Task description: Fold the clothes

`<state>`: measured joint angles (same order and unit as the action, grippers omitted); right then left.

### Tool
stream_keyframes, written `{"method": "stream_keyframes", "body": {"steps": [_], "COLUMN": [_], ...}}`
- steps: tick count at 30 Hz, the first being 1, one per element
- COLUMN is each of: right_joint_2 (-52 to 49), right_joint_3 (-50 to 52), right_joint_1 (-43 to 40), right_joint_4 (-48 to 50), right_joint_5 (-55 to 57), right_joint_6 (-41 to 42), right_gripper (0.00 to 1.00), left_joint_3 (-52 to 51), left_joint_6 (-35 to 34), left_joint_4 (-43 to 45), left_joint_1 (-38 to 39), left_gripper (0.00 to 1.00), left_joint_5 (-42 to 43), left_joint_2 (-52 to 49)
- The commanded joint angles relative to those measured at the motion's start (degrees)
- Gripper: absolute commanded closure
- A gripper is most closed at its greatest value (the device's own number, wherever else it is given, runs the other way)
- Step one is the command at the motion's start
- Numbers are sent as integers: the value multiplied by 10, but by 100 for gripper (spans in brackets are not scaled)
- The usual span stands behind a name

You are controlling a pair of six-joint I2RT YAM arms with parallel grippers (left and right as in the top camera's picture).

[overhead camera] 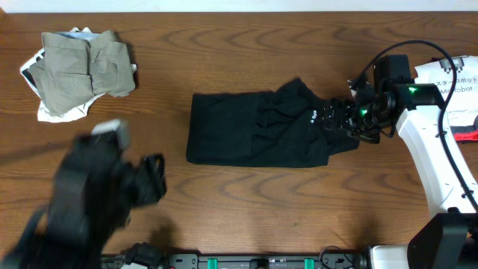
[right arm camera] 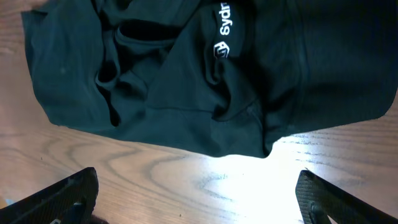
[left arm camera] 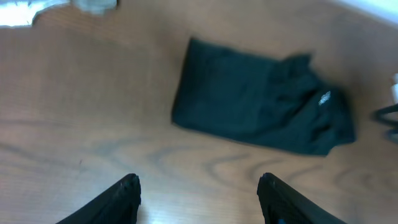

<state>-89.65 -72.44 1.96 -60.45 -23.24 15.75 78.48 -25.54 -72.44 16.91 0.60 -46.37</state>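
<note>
A black shirt (overhead camera: 254, 131) lies folded into a rough rectangle in the middle of the table, bunched at its right end, with a small white mark (overhead camera: 314, 115). It shows in the left wrist view (left arm camera: 255, 102) and fills the top of the right wrist view (right arm camera: 205, 68), where the white print (right arm camera: 222, 31) is clear. My right gripper (overhead camera: 345, 123) is open and empty at the shirt's right end, its fingers over bare wood (right arm camera: 196, 186). My left gripper (overhead camera: 153, 179) is open and empty, blurred, at the front left, away from the shirt (left arm camera: 199, 186).
A khaki-grey garment (overhead camera: 86, 63) lies crumpled on a white printed one (overhead camera: 56, 112) at the back left corner. White papers (overhead camera: 452, 82) and a red item (overhead camera: 469, 134) sit at the right edge, behind the right arm.
</note>
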Motion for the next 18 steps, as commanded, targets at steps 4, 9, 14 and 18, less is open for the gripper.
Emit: {"method": "stream_keyframes", "body": {"steps": [4,9,14,18], "right_joint_2": [-3,-4,-15,-45], "right_joint_3": [0,0,0,0], "right_joint_1": [2,-7,-61,-95], "right_joint_4": [16,32,48,40], "right_joint_5": [1,147,119,92], "right_joint_6": [-16,-39,-78,-136], "right_gripper": [1,1,1,1], "left_joint_3": [-118,-185,-233,-259], "left_joint_6": [-10,-31,-31,-31], "left_joint_4": [49,57,53,53], "left_joint_1": [-2,-2,-2,-2], "left_gripper": [32,2,2,2], "left_joint_5": [-13,-13,-13,-13], "left_joint_2": [164,205,202,202]}}
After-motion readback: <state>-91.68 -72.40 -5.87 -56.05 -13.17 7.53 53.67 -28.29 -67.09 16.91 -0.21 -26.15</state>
